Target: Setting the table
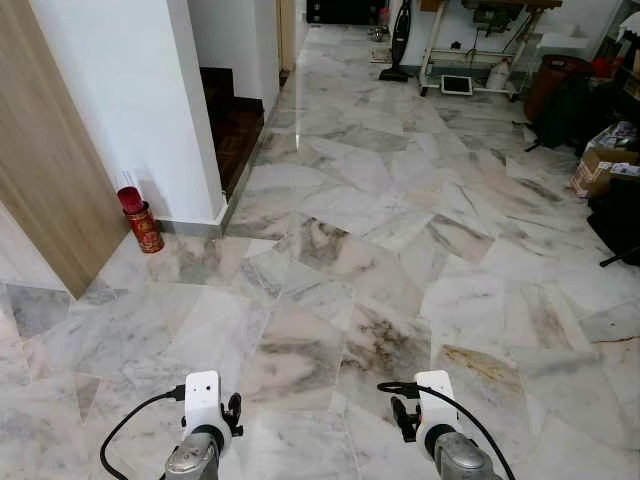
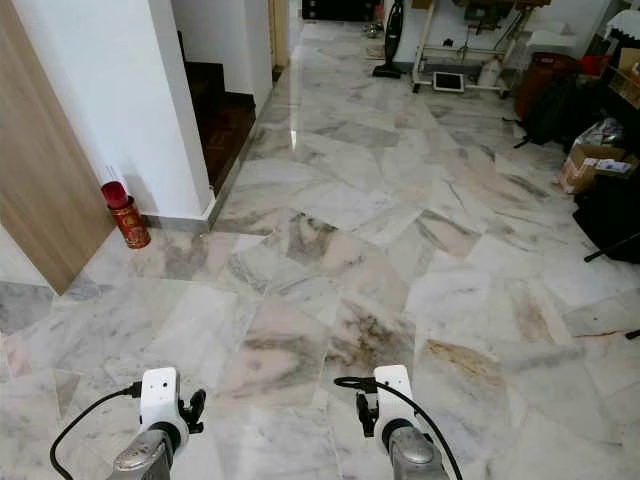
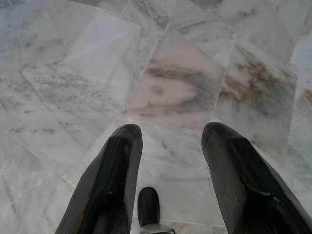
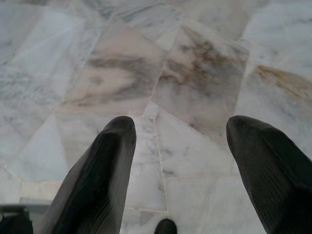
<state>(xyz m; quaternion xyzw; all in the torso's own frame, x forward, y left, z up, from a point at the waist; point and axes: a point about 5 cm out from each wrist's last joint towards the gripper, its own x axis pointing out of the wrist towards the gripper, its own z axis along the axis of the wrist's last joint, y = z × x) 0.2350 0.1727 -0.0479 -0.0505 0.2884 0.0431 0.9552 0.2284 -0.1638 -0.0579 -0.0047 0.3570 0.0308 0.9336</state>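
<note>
Ahead, marble floor (image 1: 400, 240) (wall (image 1: 120, 100) leftward)

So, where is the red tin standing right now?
In the left eye view, the red tin stands on the marble floor on the robot's left, against the white wall corner, beside the wooden panel.

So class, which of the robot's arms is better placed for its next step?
Neither yet: the left gripper and right gripper both hang open and empty above the marble floor, with no tableware within reach.
</note>
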